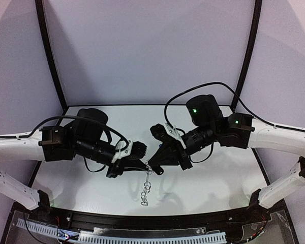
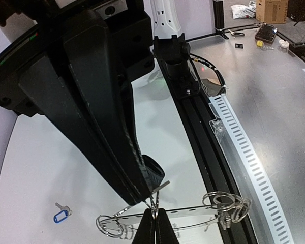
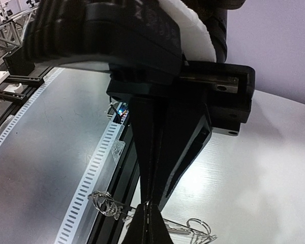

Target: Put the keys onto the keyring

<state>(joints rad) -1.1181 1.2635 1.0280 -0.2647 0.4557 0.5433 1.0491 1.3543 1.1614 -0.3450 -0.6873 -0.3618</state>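
The keyring (image 1: pixel 146 189) hangs edge-on below the point where both grippers meet above the table. In the left wrist view it is a flat disc (image 2: pixel 193 214) with silver wire loops at both ends. My left gripper (image 1: pixel 146 165) (image 2: pixel 152 204) is shut on its rim between the wire loops. My right gripper (image 1: pixel 154 168) (image 3: pixel 148 202) is shut tip to tip against it on the same spot. A small black piece (image 2: pixel 156 173) with a short silver blade shows behind the tips; I cannot tell whether it is the black-headed key. The blue-tagged key (image 2: pixel 61 217) lies on the table.
The white table (image 1: pixel 208 178) ends at a black rail (image 1: pixel 157 219) along the near edge, with a white slotted cable duct (image 2: pixel 244 152) beyond it. Both arm bases stand at the near corners. Curved black poles frame the back wall.
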